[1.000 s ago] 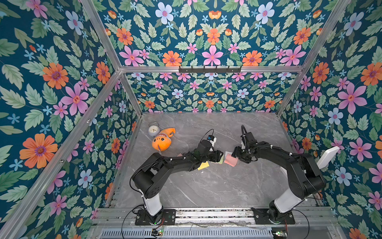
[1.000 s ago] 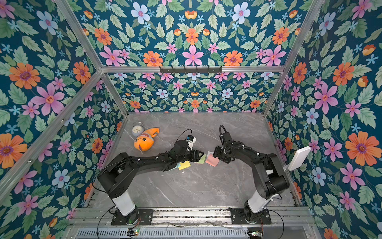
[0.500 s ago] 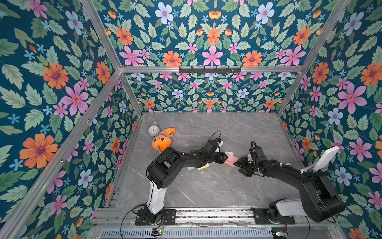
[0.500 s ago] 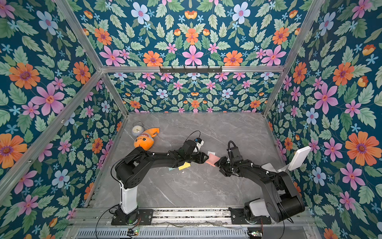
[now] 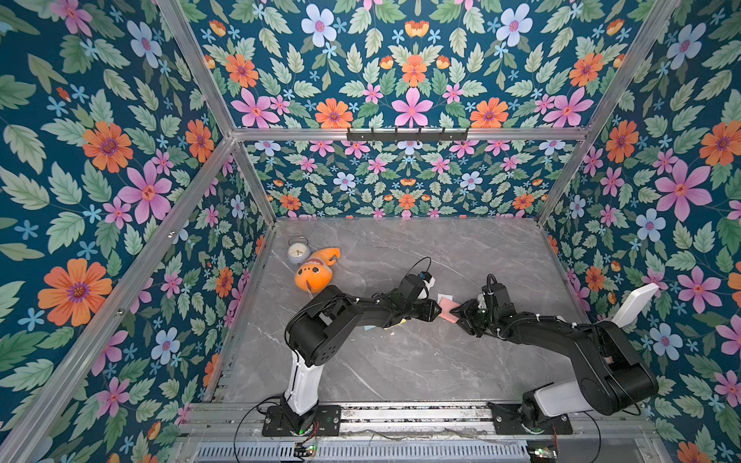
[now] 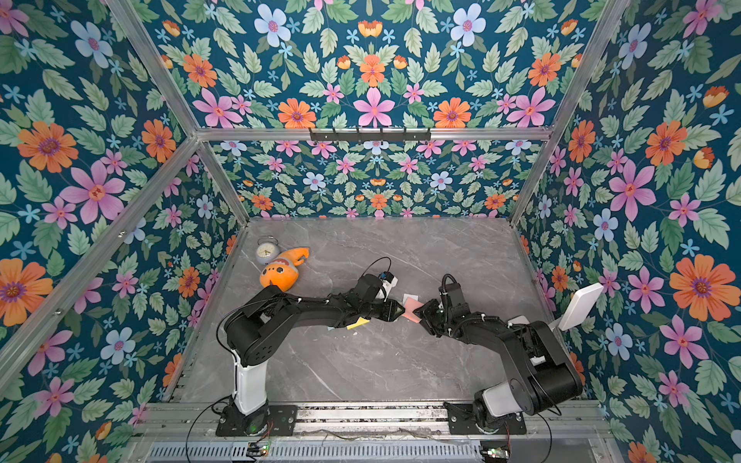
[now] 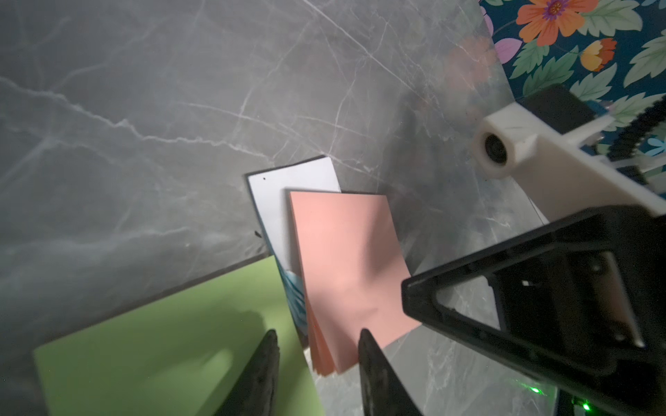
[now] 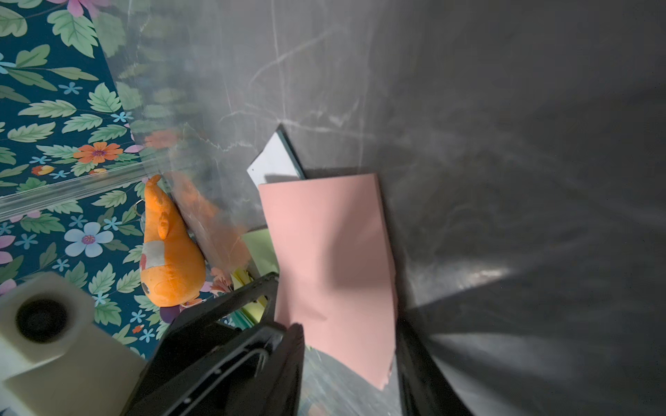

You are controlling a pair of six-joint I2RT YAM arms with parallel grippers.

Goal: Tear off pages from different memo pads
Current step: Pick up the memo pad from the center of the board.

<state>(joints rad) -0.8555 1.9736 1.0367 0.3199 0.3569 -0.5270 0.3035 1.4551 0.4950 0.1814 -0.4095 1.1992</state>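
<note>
Left fingers (image 7: pixel 263 367) stand spread astride one edge of the salmon memo pad (image 7: pixel 346 259) near the green pad (image 7: pixel 162 342), my right fingers (image 8: pixel 292 360) flank its other end, grip unclear; if I clamp the whole stack, no single page tears free.

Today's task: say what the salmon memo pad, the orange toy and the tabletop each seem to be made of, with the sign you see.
Salmon memo pad: matt paper; thin stacked sheet edges show at its corner. Orange plush toy: soft fabric, probably stuffed; rounded shape, sewn-on pale patch. Tabletop: grey white-veined marble or marble-look laminate, polished; it mirrors the wallpaper.
</note>
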